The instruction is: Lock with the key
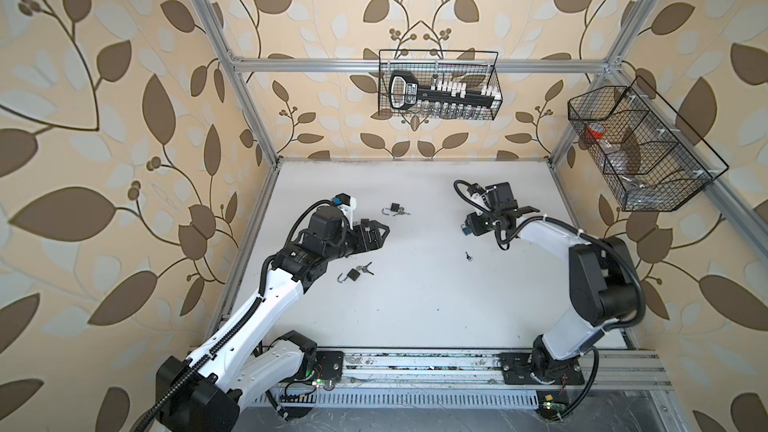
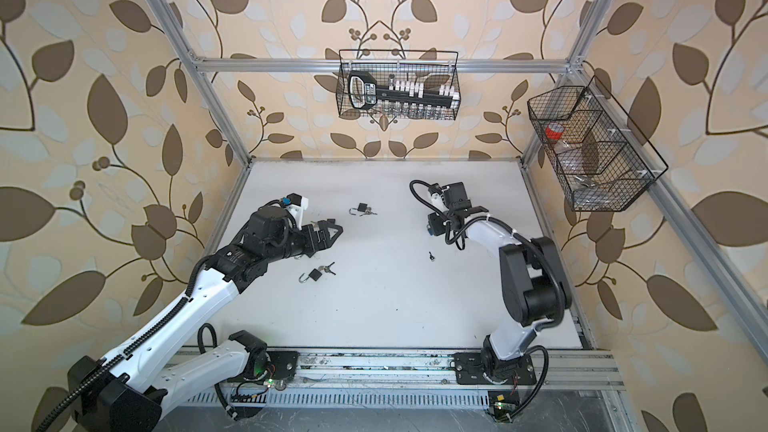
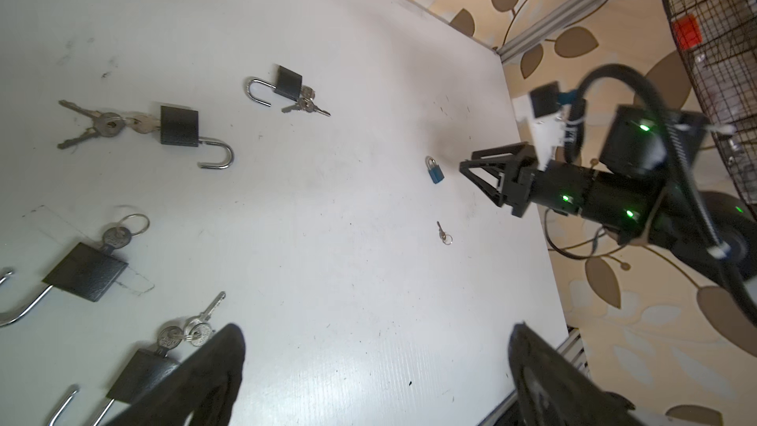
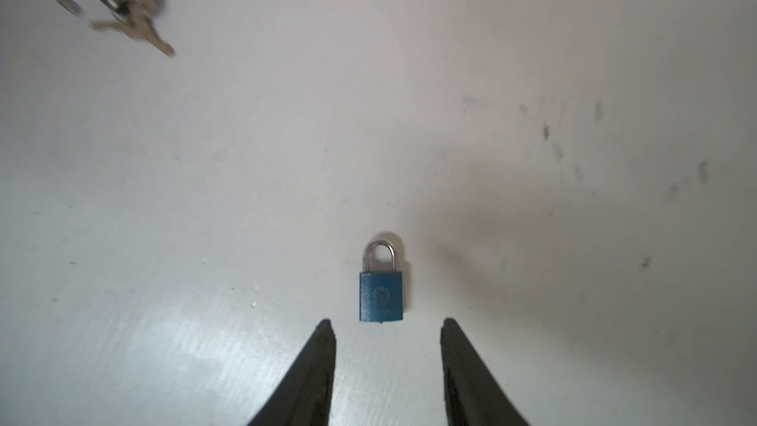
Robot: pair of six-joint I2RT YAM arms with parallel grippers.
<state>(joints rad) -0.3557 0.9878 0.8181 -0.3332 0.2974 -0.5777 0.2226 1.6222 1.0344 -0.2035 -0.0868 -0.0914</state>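
Observation:
A small blue padlock [image 4: 381, 297] with its shackle pushed in lies flat on the white table [image 1: 415, 305]; it also shows in both top views [image 1: 466, 229] [image 2: 430, 229] and in the left wrist view [image 3: 435, 172]. My right gripper [image 4: 387, 322] is open, its fingertips just short of the padlock's bottom edge and apart from it. A tiny key [image 3: 442, 233] on a ring lies loose on the table, a little nearer the front [image 1: 468, 256]. My left gripper [image 3: 377, 331] hangs wide open and empty over the left of the table [image 1: 384, 234].
Several black padlocks with open shackles and key bunches lie on the left: one far back [image 1: 394, 208], one nearer the front [image 1: 353, 274], more under my left arm [image 3: 86, 270]. Wire baskets hang on the back wall [image 1: 440, 85] and right wall [image 1: 640, 147].

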